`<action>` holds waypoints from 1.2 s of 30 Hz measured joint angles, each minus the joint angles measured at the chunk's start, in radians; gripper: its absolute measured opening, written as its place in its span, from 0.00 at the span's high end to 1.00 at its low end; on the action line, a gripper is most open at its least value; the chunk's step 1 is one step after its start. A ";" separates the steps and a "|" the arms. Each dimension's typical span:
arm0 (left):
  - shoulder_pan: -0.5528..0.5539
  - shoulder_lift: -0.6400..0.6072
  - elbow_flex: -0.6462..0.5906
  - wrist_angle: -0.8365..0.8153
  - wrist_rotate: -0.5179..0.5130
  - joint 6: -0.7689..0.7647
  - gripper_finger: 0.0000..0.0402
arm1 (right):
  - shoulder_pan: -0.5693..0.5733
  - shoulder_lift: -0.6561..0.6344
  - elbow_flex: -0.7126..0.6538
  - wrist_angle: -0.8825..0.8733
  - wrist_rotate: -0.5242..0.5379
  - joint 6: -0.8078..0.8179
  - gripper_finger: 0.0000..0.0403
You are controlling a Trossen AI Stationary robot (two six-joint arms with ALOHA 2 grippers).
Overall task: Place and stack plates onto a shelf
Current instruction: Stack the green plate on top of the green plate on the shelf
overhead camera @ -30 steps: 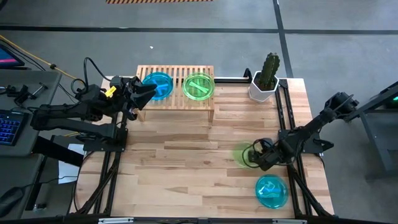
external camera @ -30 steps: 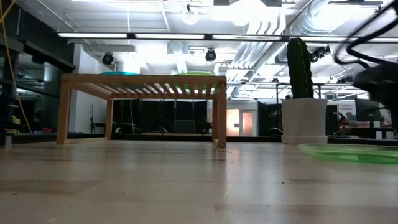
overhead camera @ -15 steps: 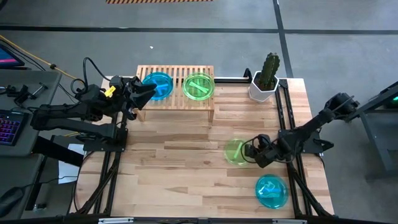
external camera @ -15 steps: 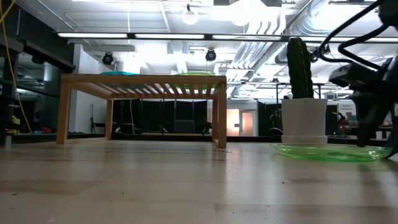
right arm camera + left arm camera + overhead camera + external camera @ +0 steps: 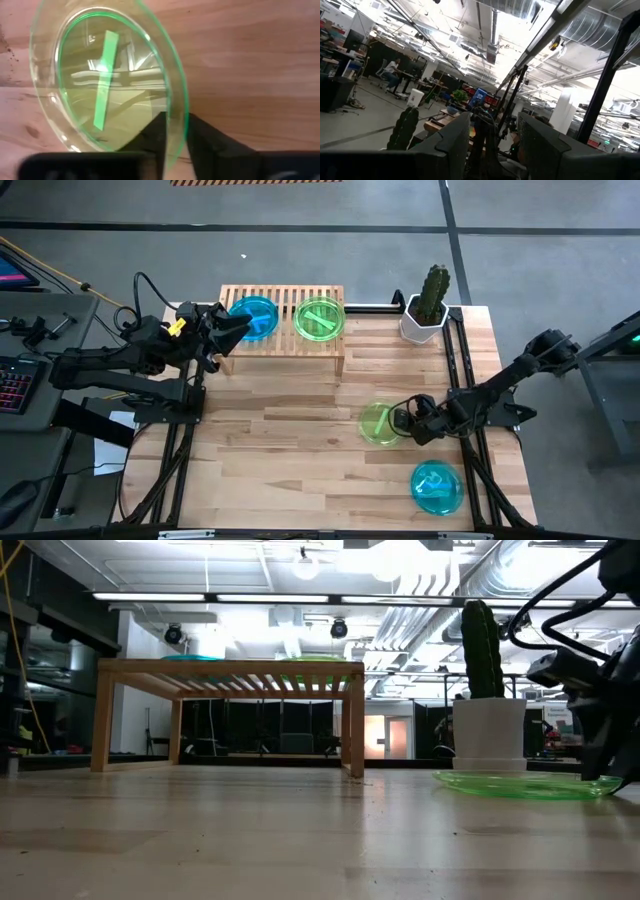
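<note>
Light wooden planks make up the tabletop [image 5: 300, 440], which sits in a large hall with ducts and strip lights overhead. Nearest the front edge, toward the right side, a cyan-blue plate [image 5: 437, 486] lies flat on the wood, apart from everything else. Just beyond it the right gripper [image 5: 408, 420] is down at table level at the rim of a yellow-green plate [image 5: 379, 423]; in the right wrist view its two dark fingers [image 5: 152, 135] straddle the near edge of that plate [image 5: 107, 80], one under the rim and one outside it, set narrow with only the rim between them, though whether they actually press on it cannot be told. The low view shows this plate [image 5: 520, 784] lying flat on the table with the right gripper [image 5: 605, 735] standing at its far right edge. Farther back, at the right rear corner, a cactus [image 5: 434, 288] stands in a white pot [image 5: 420, 325]. Along the rear edge sits the shelf [image 5: 283, 330], a low bamboo rack with a slatted top; on that top a cyan-blue stack [image 5: 253, 316] rests on the left part and a yellow-green stack [image 5: 320, 318] on the right part, side by side and not overlapping. The left gripper [image 5: 232, 330] waits at the shelf's left end, just beside the cyan-blue stack, its fingers [image 5: 455, 142] partly open with nothing between them.
</note>
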 joint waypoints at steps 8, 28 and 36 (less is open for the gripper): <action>0.000 0.000 0.000 0.000 0.000 0.000 0.61 | -0.001 -0.008 -0.003 0.015 0.029 -0.038 0.99; 0.000 0.000 0.000 0.010 0.000 0.000 0.61 | -0.034 -0.336 0.047 0.412 0.076 -0.538 1.00; 0.000 0.000 0.000 0.035 0.000 0.000 0.61 | -0.306 -0.286 0.103 0.588 0.106 -0.762 1.00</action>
